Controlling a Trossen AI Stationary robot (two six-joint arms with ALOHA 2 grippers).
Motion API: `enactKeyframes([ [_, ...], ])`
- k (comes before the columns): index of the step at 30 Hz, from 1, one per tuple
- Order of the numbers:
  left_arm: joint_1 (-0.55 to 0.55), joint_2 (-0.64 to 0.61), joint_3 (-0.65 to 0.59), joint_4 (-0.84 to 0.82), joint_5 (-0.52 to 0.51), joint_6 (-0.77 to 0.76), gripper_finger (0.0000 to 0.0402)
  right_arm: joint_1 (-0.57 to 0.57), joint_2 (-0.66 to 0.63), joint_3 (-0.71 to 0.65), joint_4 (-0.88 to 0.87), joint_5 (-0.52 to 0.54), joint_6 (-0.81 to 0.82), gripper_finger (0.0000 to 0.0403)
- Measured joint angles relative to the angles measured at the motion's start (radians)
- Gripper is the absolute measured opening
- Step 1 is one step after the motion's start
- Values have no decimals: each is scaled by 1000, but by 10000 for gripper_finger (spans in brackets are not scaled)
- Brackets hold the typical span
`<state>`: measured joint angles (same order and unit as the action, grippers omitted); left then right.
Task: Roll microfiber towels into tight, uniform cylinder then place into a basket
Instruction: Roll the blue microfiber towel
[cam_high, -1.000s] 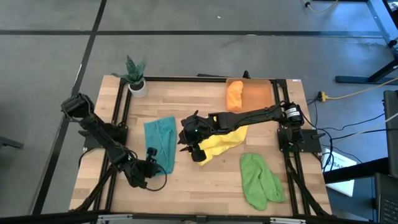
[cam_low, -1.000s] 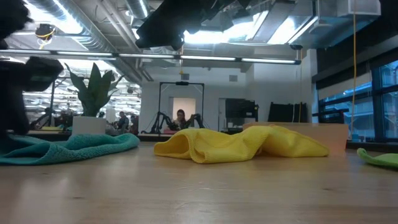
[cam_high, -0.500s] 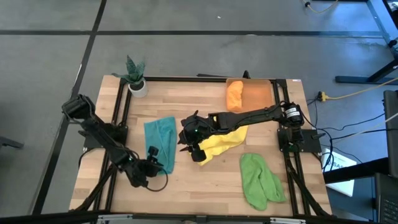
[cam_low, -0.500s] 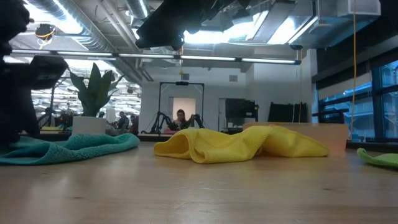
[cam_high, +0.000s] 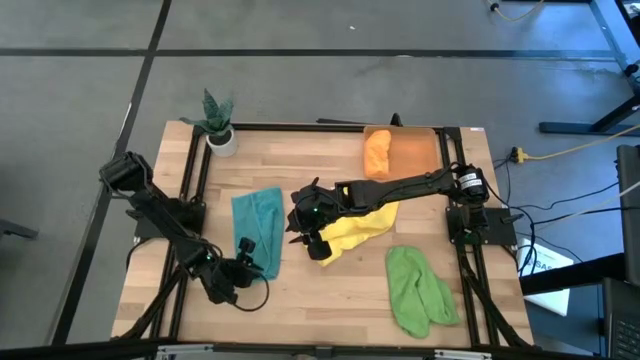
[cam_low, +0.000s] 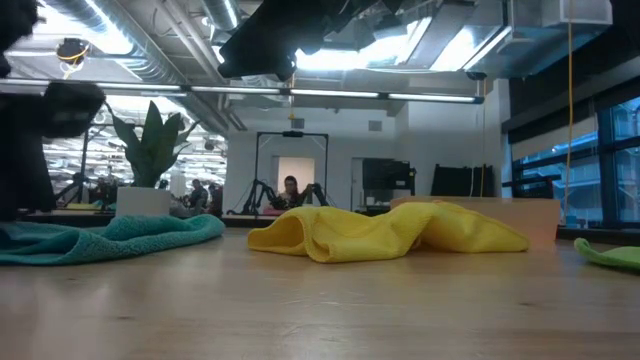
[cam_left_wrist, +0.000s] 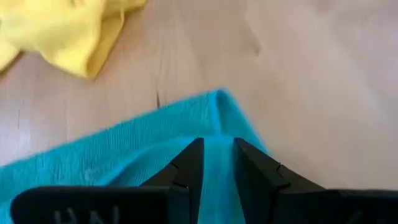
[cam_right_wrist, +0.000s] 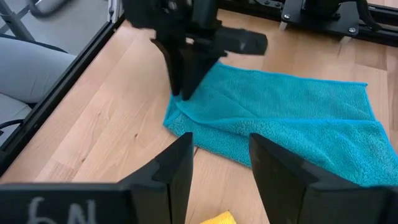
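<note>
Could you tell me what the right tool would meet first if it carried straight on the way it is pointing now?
Probably the teal towel: the right tool, fingers open, aims across bare wood at its near folded edge, where the left tool already sits. Depth is unclear, so it might touch the table just short.

Light: bright and even on my worktop (cam_high: 330, 290) from overhead.
Source: ceiling strip lights (cam_low: 430, 45) glare white in the low view.
Shadows: soft, short, close under my arms.
Blur: my left wrist view is soft; my own fingers (cam_left_wrist: 186, 171) are out of focus.
Low view: near worktop blurred, dark arm silhouetted against the ceiling.
</note>
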<state>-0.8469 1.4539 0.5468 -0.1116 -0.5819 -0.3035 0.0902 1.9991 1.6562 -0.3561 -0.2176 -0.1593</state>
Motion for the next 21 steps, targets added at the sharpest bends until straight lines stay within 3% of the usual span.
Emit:
enactKeyframes([
  [21, -10, 67, 6, -11, -4, 142, 78, 0, 0, 0, 0, 0, -3, 157],
])
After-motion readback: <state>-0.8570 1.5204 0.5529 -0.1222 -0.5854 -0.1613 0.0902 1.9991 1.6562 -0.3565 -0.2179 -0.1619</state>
